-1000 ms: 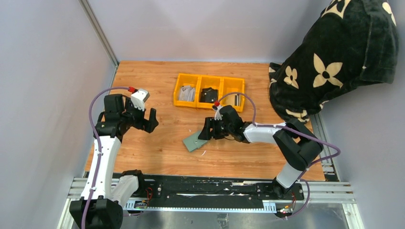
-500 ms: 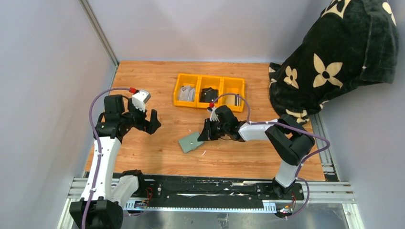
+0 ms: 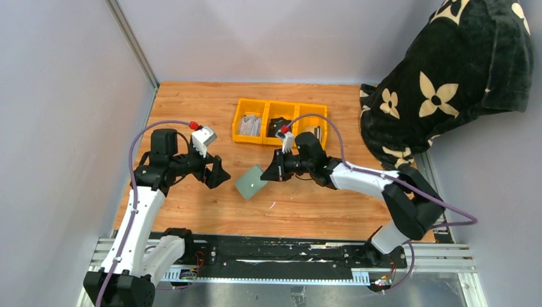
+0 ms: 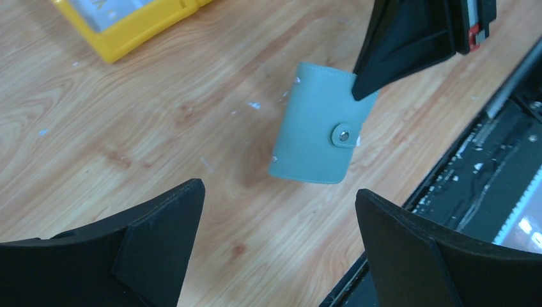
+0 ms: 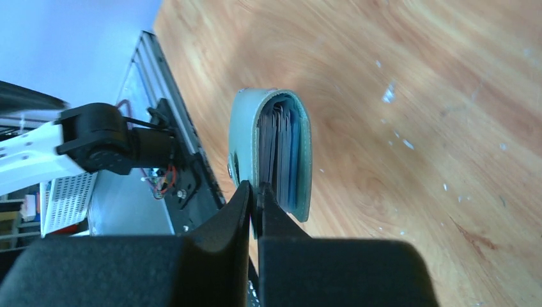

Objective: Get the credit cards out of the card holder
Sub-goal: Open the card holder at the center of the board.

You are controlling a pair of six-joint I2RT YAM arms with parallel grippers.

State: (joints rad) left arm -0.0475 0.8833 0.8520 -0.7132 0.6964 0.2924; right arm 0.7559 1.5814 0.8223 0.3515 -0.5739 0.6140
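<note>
The sage-green card holder (image 3: pixel 251 181) hangs just above the wood, strap snapped closed (image 4: pixel 343 135). My right gripper (image 3: pixel 268 175) is shut on its upper corner. In the right wrist view the gripper (image 5: pixel 255 187) pinches one green cover of the card holder (image 5: pixel 245 137), one finger outside and one slipped inside. Edges of the credit cards (image 5: pixel 282 148) show stacked between the covers. My left gripper (image 3: pixel 217 176) is open, just left of the holder. From the left wrist, the card holder (image 4: pixel 316 125) lies beyond my gripper (image 4: pixel 279 190), whose jaws stand wide apart with nothing between them.
A yellow three-compartment bin (image 3: pixel 281 102) stands behind the holder. It has grey cards (image 3: pixel 249 125) on the left and a black lump (image 3: pixel 279 126) in the middle. A black flowered cloth (image 3: pixel 447 77) fills the far right. A black rail (image 3: pixel 268 251) runs along the near edge.
My right gripper closed on the card holder and carried it up and leftward off the wood. The left arm swung right toward it, still open.
</note>
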